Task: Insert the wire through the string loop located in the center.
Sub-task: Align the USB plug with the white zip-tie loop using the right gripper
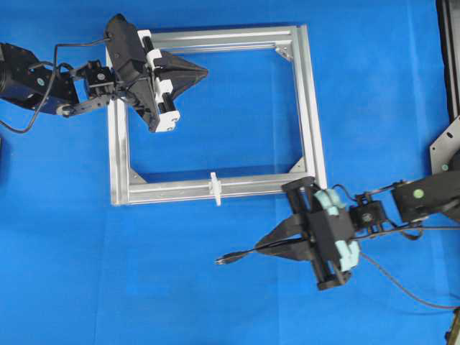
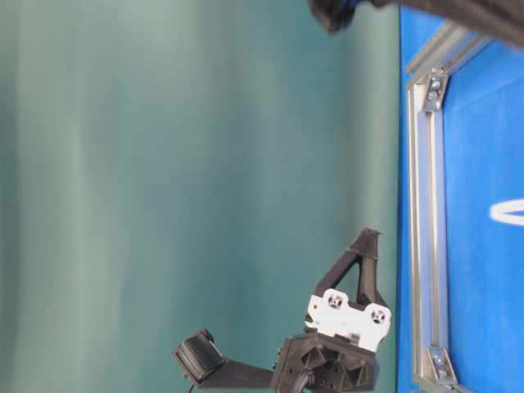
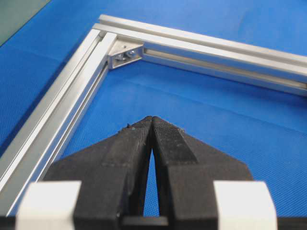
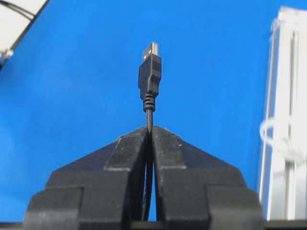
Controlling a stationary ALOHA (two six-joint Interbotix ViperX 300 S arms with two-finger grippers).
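The right gripper (image 4: 149, 128) is clenched on the wire (image 4: 149, 112) just behind its plug (image 4: 150, 72). The short piece in front of the fingers stays straight, so the tip can probably be aimed well. In the overhead view this gripper (image 1: 277, 244) is over the blue table (image 1: 215, 309), outside the frame (image 1: 311, 108) and near its lower right corner. The plug (image 1: 224, 259) points to the left and lies well apart from the bar. The rest of the wire trails away behind the arm to the right.

The string loop (image 1: 214, 188) sits in the middle of the lower bar and sticks out across it. In the right wrist view the string loop (image 4: 276, 136) is at the right side, not in front of the plug, so the tip is not yet lined up with the opening.

The left gripper (image 3: 152, 125) is closed on nothing. It hangs over the inside of the frame near the upper left corner, away from the loop. I think it waits there, perhaps to take the plug when it comes through.
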